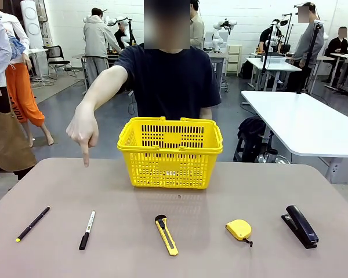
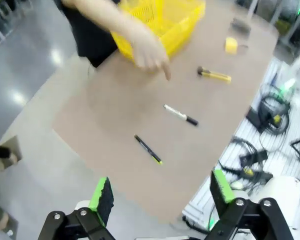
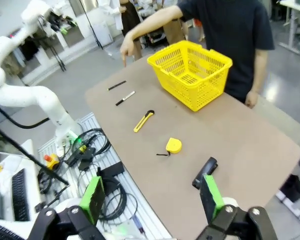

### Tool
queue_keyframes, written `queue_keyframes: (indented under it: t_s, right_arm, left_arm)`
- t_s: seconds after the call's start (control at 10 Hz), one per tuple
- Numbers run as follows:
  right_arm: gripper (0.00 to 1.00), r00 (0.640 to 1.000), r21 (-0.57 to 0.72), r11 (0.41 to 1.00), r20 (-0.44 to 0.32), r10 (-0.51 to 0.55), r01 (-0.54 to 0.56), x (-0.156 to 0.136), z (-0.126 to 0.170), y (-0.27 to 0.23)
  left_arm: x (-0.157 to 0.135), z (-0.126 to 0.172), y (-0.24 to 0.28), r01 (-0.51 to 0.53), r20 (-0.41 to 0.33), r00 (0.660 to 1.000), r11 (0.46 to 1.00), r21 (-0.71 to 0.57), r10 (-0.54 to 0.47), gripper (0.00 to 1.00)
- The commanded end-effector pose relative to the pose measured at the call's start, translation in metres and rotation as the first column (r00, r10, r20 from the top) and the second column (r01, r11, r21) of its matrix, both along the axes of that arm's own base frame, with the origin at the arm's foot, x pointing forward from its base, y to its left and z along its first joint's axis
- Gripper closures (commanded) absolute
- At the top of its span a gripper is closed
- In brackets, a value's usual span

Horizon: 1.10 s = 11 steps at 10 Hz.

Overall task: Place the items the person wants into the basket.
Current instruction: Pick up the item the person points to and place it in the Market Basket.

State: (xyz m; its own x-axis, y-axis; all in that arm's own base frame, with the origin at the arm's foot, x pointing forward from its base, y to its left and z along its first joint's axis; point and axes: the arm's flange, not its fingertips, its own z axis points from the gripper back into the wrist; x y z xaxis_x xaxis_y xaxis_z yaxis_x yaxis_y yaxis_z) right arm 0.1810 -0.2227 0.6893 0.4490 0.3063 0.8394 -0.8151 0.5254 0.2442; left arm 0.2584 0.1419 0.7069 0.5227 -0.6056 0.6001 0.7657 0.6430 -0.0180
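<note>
Watching this from the robot's end of the table, and honestly we're right at the starting line. The yellow basket (image 1: 170, 168) sits at the far middle of the table (image 1: 122, 197), just in front of the person (image 1: 171, 81). As far as I can see through the lattice, there's nothing in it.

All the stuff is lined up in a row on the robot's side: thin pen (image 1: 33, 223) at the robot's far left, then the black marker (image 1: 87, 230), the utility knife (image 1: 166, 234) in the middle, the little tape measure (image 1: 239, 230), and the stapler (image 1: 301, 226) at the far right. None of them touch each other.

The person's hand (image 1: 83, 134) is stretched out over the left part of the table, index finger pointing straight down, other fingers curled in, gripping nothing. The fingertip lines up roughly with the marker, so my guess is that's the request. The pen is just beside it though, so not a sure thing.

Both arms hang back. The left gripper (image 2: 161, 184) is high above the table's left end, jaws spread wide with nothing between them. Same story for the right gripper (image 3: 151, 186), wide apart and empty, up over the stapler end.

So: zero items in, no pick started. Everything's left to do: grab what gets pointed at, carry it over, drop it in.
</note>
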Motion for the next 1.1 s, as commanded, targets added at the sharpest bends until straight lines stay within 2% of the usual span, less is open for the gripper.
queue_keyframes:
  t_s: [0.0,0.2,0.5,0.6,1.0]
  right_arm:
    - [0.0,1.0,0.016,1.0,0.019,0.014,-0.015,0.0,0.002,0.0]
    - [0.0,1.0,0.016,1.0,0.019,0.014,-0.015,0.0,0.002,0.0]
    - [0.0,1.0,0.016,1.0,0.019,0.014,-0.015,0.0,0.002,0.0]
    - [0.0,1.0,0.016,1.0,0.019,0.014,-0.015,0.0,0.002,0.0]
    - [0.0,1.0,0.016,1.0,0.019,0.014,-0.015,0.0,0.002,0.0]
  left_arm:
    - [-0.009,-0.037,-0.064,0.031,-0.117,0.993,0.988,0.151,-0.014,0.0]
    - [-0.012,-0.081,-0.118,-0.075,-0.102,0.99,0.967,0.244,0.103,0.0]
    - [-0.006,-0.143,-0.188,-0.19,-0.08,0.972,0.943,0.273,0.219,0.0]
    - [-0.001,-0.155,-0.205,-0.21,-0.096,0.964,0.932,0.295,0.247,0.0]
    - [0.042,-0.198,-0.253,-0.317,-0.207,0.893,0.886,0.339,0.399,0.0]
